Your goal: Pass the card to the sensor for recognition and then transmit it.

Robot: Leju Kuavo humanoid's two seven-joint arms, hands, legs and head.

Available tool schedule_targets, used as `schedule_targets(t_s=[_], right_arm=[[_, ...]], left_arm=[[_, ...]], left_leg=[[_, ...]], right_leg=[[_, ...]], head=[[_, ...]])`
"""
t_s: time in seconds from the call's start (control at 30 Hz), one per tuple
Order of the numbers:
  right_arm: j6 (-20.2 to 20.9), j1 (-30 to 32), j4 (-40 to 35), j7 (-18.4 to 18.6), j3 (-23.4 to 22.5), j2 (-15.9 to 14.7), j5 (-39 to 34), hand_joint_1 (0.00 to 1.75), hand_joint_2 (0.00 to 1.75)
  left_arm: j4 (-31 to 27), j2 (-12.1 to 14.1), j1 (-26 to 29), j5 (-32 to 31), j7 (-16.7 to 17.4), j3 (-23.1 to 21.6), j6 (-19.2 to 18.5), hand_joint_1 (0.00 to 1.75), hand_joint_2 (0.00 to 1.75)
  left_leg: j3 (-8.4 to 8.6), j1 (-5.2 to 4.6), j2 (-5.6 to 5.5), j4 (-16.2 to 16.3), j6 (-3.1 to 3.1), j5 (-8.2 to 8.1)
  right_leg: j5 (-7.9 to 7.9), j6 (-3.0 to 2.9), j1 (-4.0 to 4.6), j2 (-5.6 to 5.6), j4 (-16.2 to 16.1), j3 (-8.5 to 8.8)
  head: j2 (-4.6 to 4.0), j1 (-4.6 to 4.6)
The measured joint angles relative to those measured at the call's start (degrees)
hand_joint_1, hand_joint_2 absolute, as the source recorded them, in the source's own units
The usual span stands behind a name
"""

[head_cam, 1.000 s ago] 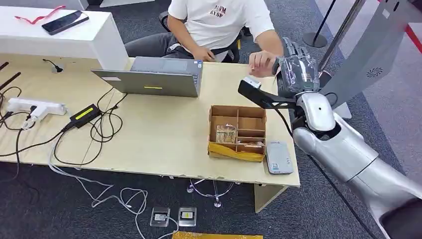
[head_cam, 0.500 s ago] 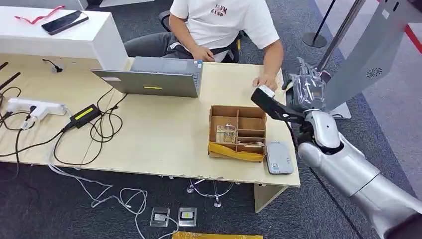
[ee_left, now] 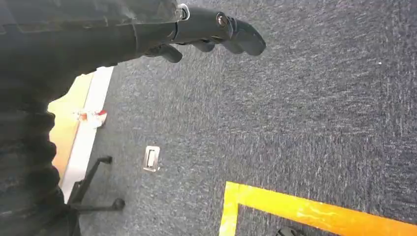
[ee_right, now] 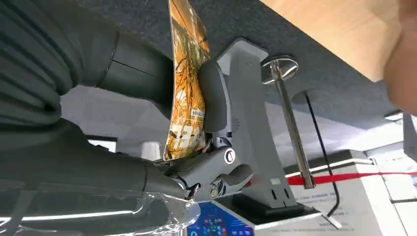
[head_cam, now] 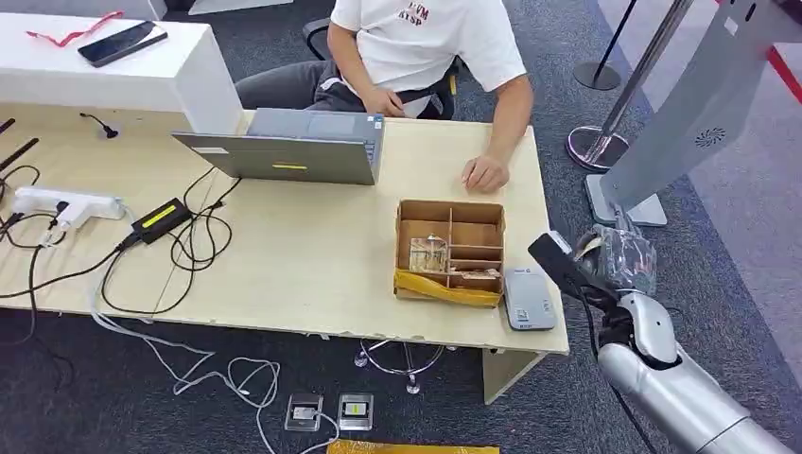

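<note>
Head view: the right hand has dropped from beside the person's hand to the counter edge near the sensor. It grips the card, so scanning probably comes next. The left hand hangs empty, fingers loosely curled.

Right hand is hanging just off the surface's right edge. The cardboard box and grey reader are crowding that near right corner, and a person's hand is resting toward the far right corner.
</note>
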Motion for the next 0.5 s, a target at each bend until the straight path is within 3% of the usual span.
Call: schedule_targets(t_s=[0.3, 0.5], right_arm=[[2.6, 2.3, -0.4, -1.2, -0.7, 0.5, 1.8, 1.75, 1.75], [4.3, 2.2, 0.5, -3.8, -0.6, 2.7, 1.7, 1.75, 1.75]], left_arm=[[-0.5, 0.8, -0.1, 1.0, -1.0, -1.7, -0.1, 0.0, 1.75], [-0.5, 0.7, -0.1, 1.9, -0.7, -2.8, 0.0, 0.0, 1.75]], left_leg=[[-0.03, 0.0, 0.02, 0.0, 0.0, 0.0], [-0.04, 0.0, 0.0, 0.0, 0.0, 0.0]], right_leg=[[0.0, 0.0, -0.01, 0.0, 0.0, 0.01], [0.0, 0.0, 0.0, -0.01, 0.0, 0.0]], head=[[0.02, -0.04], [0.0, -0.02]])
